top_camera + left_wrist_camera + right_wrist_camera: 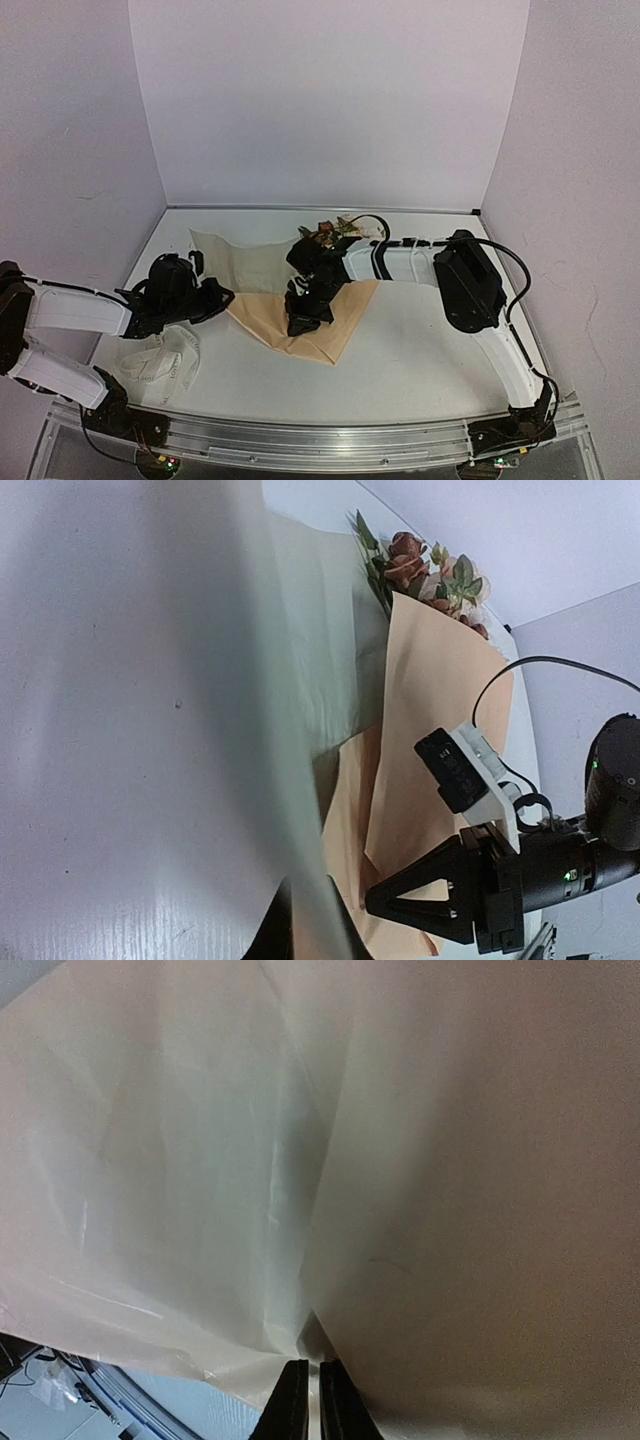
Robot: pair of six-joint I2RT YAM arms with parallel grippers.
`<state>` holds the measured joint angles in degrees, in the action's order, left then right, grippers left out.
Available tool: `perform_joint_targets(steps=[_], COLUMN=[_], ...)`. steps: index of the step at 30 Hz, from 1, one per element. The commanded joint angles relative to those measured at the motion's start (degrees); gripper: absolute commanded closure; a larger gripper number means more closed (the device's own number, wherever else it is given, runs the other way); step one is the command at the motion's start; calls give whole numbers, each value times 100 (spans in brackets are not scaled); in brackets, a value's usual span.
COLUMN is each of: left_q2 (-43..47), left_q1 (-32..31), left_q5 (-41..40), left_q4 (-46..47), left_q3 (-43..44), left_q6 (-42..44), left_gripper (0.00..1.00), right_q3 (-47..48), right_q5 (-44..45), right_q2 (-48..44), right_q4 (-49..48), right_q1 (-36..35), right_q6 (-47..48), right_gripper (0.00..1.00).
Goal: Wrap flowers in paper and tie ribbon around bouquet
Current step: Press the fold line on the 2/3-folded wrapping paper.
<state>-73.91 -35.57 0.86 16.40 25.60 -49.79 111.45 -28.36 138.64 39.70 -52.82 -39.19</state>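
Observation:
The tan paper lies at mid-table, its left flap lifted with the pale underside showing. The flowers stick out at its far end, and their rusty heads top the folded paper in the left wrist view. My left gripper is shut on the paper's left edge, which rises blurred from the jaws. My right gripper points down at the paper's near part. Its fingertips pinch a fold of the paper. The same gripper shows black and triangular. The ribbon lies loose at the front left.
White walls close in the back and both sides of the table. A metal rail runs along the near edge. The right arm stretches across the right half toward the middle.

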Motion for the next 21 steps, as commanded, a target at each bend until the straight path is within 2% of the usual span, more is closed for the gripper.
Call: perform_joint_targets(steps=[1, 11, 17, 21], left_q2=[184, 74, -92, -233], left_q1=[-22, -73, -118, -207], left_q5=[177, 346, 482, 671], left_q4=[-52, -212, -366, -404], left_q3=[323, 685, 925, 1178], left_q6=[136, 351, 581, 845], left_gripper=[95, 94, 94, 93], right_q3=[22, 393, 155, -417], right_q5=[420, -178, -413, -100], right_q2=[171, -77, -1014, -1726], right_q4=[-19, 94, 299, 687], right_q1=[-35, -29, -5, 137], right_q6=[-52, -22, 289, 543], right_gripper=[92, 87, 79, 77])
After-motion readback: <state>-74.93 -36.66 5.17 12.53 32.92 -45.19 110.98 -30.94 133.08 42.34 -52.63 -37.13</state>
